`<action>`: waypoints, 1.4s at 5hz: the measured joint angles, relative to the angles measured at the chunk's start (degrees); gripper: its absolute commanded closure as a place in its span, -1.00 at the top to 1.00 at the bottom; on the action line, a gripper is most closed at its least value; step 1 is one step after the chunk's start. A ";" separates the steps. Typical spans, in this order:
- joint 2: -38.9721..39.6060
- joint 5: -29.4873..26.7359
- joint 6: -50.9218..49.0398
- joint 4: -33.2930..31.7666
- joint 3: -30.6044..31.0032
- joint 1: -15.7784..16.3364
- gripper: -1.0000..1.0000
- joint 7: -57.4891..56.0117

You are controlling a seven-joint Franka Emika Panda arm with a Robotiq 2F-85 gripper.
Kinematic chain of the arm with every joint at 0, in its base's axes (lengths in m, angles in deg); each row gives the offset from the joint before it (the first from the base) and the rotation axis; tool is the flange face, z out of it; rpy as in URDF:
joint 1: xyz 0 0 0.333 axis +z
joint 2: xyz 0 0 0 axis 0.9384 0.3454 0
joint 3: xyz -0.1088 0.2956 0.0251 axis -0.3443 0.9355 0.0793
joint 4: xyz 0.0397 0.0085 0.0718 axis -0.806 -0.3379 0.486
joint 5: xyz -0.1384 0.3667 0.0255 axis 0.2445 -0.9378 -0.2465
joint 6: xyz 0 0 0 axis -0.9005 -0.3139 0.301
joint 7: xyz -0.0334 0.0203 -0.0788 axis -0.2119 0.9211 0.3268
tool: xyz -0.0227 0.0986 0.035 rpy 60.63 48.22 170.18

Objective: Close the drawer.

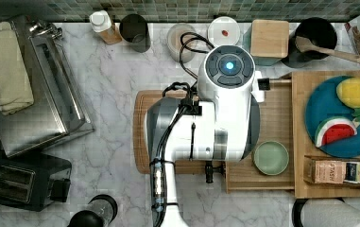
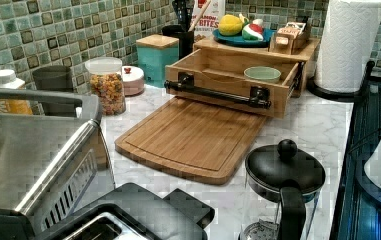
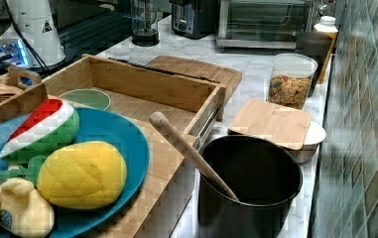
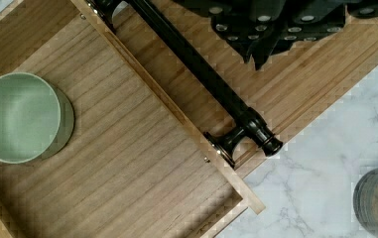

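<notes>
The drawer (image 2: 228,67) is a light-wood box pulled out of its cabinet over the marble counter. A black bar handle (image 2: 218,94) runs across its front. A pale green bowl (image 2: 262,74) sits inside it. In the wrist view, the drawer floor (image 4: 127,148), the bowl (image 4: 18,116) and the handle (image 4: 201,74) lie below me. My gripper (image 4: 259,55) hangs shut and holding nothing above the cutting board (image 4: 305,74), just outside the handle and apart from it. In the top view, my white arm (image 1: 225,109) covers the drawer's front; its far part (image 1: 277,113) and the bowl (image 1: 270,157) show.
A grooved cutting board (image 2: 188,137) lies in front of the drawer. The cabinet top (image 1: 300,142) carries a blue plate (image 1: 324,109) of toy fruit. A toaster oven (image 1: 36,90), toaster (image 1: 21,179), French press (image 2: 283,175), jars (image 2: 107,85), a paper towel roll (image 2: 348,40) and a black pot (image 3: 251,183) ring the counter.
</notes>
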 measured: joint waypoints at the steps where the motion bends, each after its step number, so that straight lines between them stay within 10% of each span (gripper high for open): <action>1: -0.37 0.40 3.71 -2.01 0.00 0.07 -1.00 -0.03; 7: -3.42 6.10 17.32 -18.18 6.78 10.63 -1.00 -9.81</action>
